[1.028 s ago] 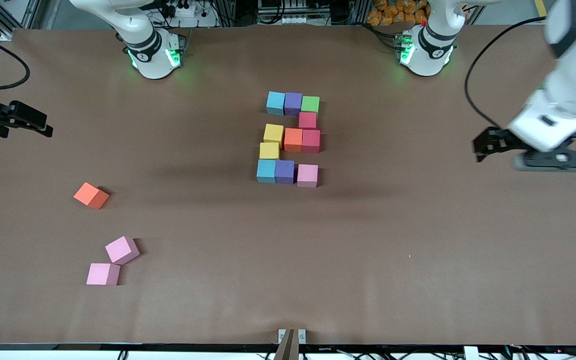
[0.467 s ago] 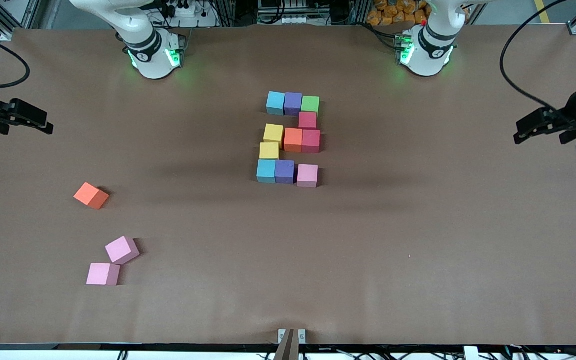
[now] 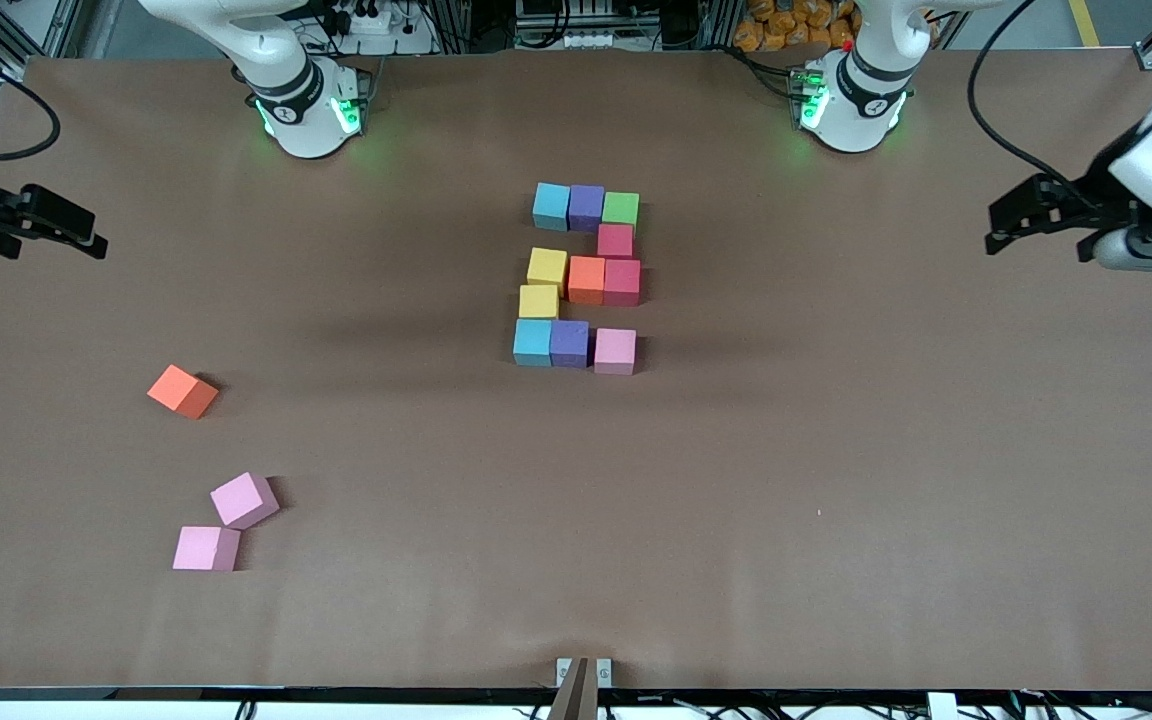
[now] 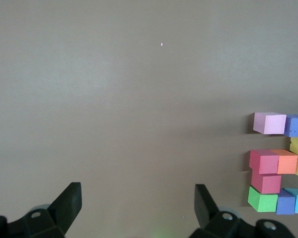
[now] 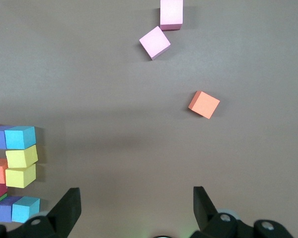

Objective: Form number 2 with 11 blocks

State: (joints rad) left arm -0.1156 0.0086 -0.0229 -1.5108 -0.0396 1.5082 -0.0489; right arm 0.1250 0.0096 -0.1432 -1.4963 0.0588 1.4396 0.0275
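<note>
The left pincer [image 3: 1011,222] hangs wide open and empty over bare table [image 3: 836,450] at the left arm's end. The right pincer [image 3: 76,235] is also wide open and empty, over the right arm's end. Midway between them the blocks [image 3: 581,275] lie as the number 2 [image 3: 586,280]; its pink block [image 3: 615,351] sits slightly apart from the purple one beside it. A spare orange block [image 3: 182,390] and two spare pink blocks [image 3: 226,525] lie toward the right arm's end, nearer the front camera.
</note>
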